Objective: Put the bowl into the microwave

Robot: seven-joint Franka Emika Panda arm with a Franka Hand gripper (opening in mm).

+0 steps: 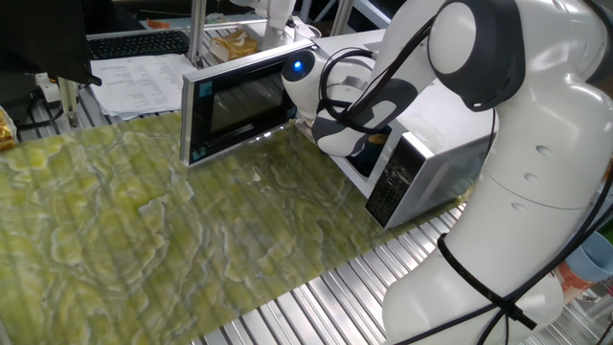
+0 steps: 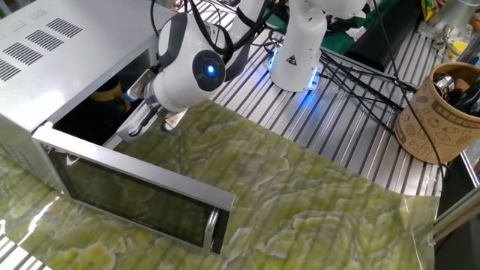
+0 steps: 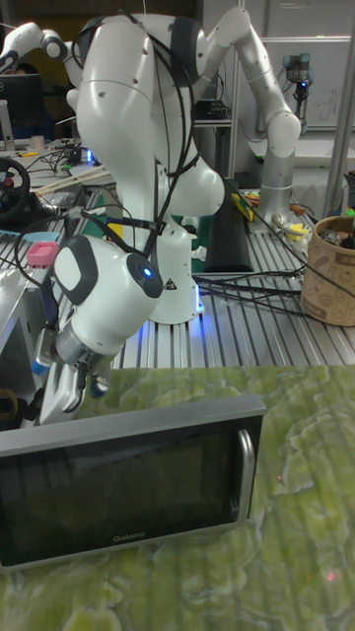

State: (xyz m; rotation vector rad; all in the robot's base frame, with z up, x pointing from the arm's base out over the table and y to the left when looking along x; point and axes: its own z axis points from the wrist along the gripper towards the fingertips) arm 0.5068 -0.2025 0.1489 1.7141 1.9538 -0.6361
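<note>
One bowl [image 2: 109,95] sits inside one open microwave [image 2: 45,60].

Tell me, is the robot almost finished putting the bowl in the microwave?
Nearly. The bowl already sits inside the microwave, whose door hangs wide open. The gripper is at the opening, apart from the bowl, holding nothing visible. What seems left is pulling the arm clear.

Bright, even indoor light; all three views fairly sharp.

The microwave [image 2: 67,82] cavity is deep in shadow, its door glass [image 3: 118,498] dark with faint reflections. A blue LED glows on the arm [image 2: 210,71] and under its base [image 2: 296,79]. The tall view's background is dimmer and softer.
</note>
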